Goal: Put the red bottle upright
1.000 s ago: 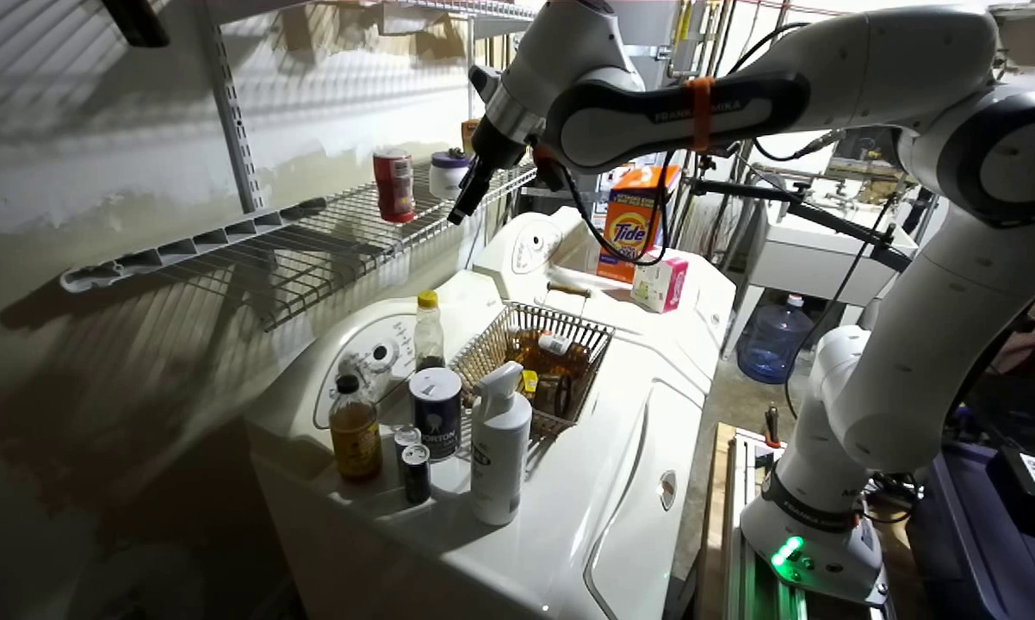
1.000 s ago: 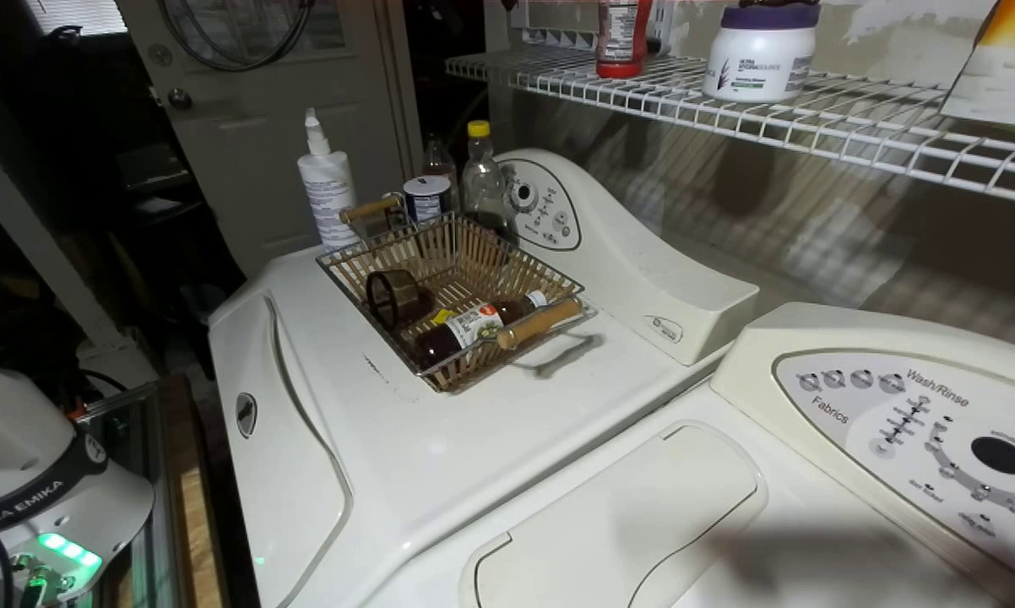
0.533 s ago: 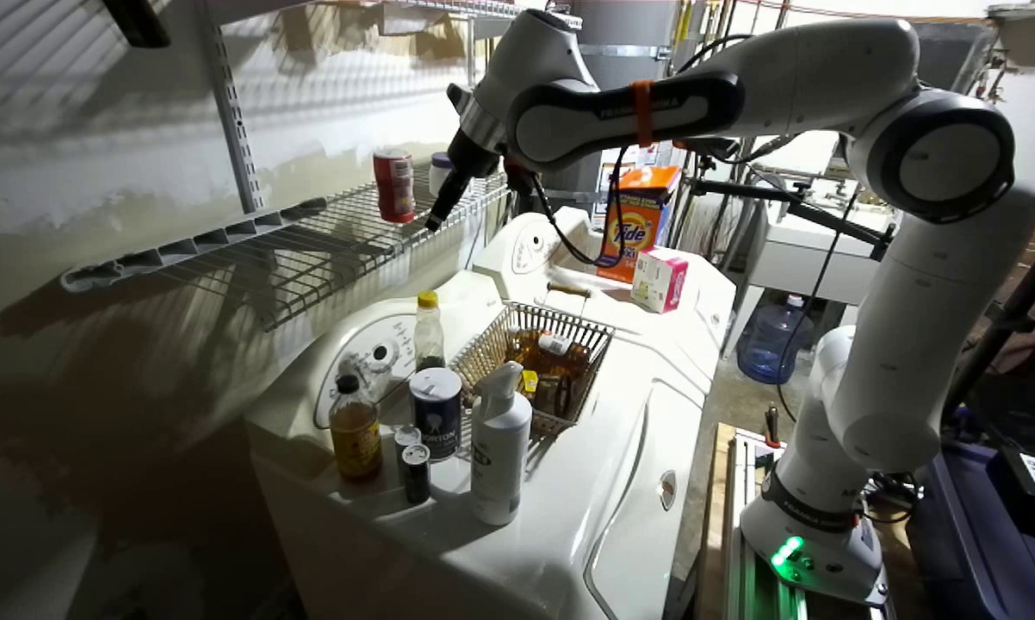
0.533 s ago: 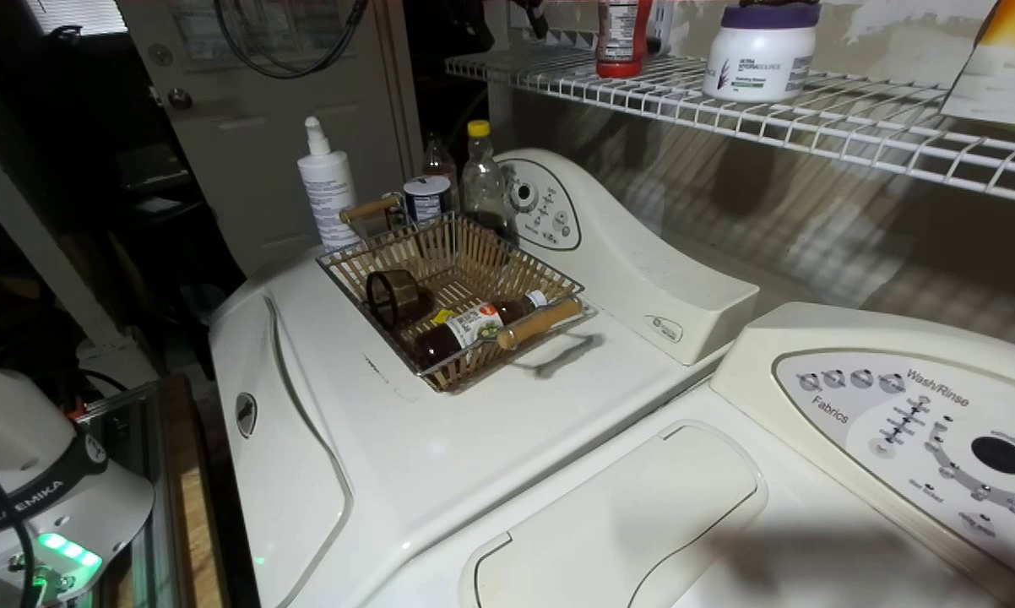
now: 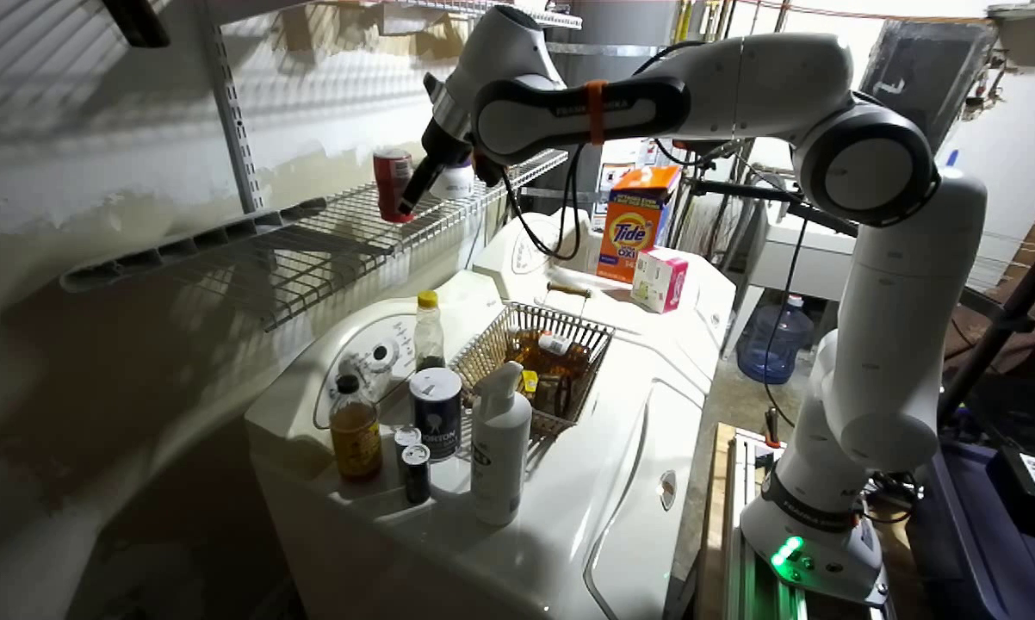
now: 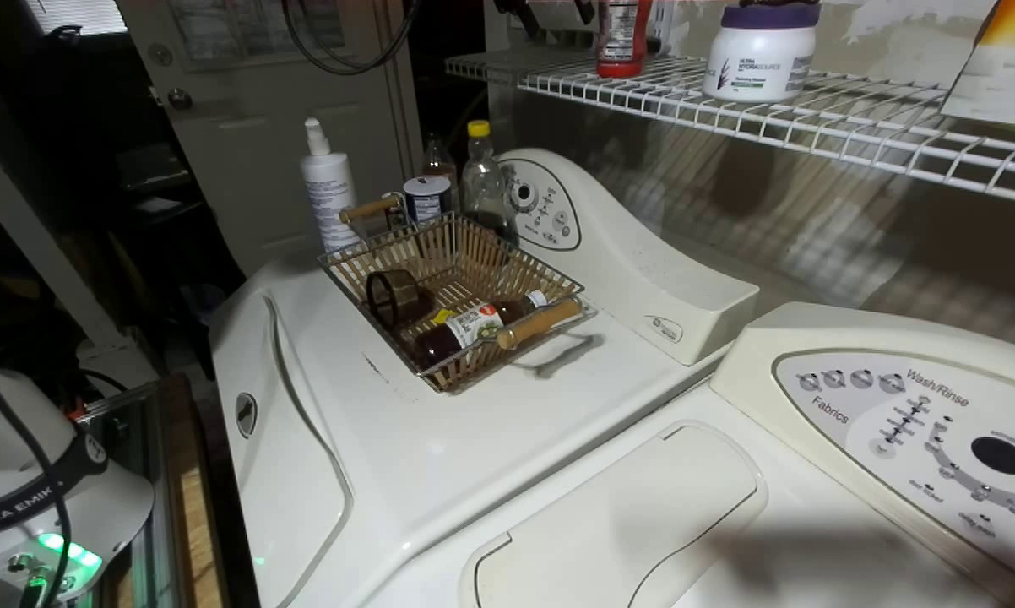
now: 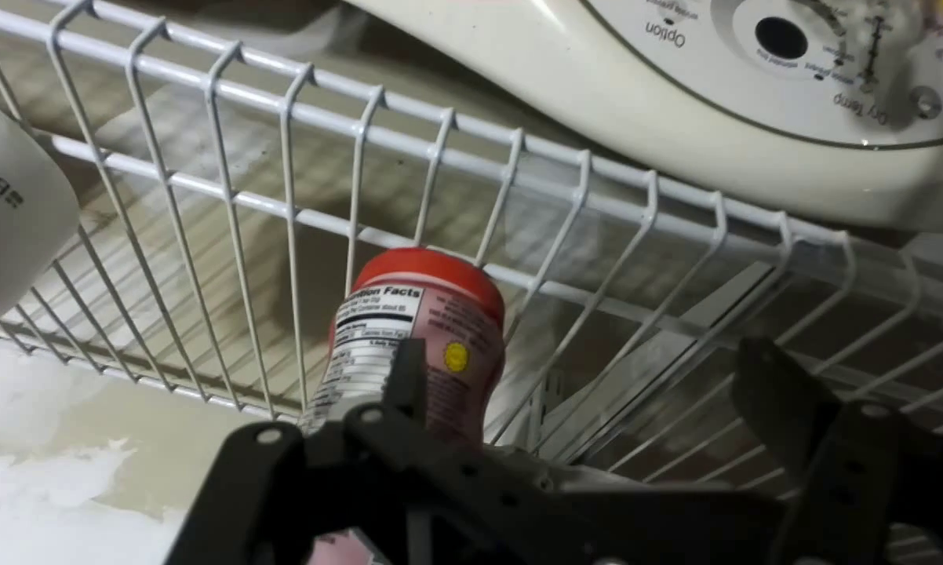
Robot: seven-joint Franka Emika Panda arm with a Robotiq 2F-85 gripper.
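the hand (image 7: 584, 357), its fingers (image 7: 405, 384) apart, hangs near the red bottle (image 7: 420, 314), which stands upside down, lid (image 7: 431, 271) lowest, on the wire shelf (image 7: 397, 140).

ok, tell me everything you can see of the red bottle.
The red bottle is waisted, plastic-looking, with a white Nutrition Facts panel, small print and a yellow spot. It stands upside down on the wire shelf, label inverted, resting on its red end, probably the lid. A gripper finger overlaps it in the wrist view; whether they touch can't be told.
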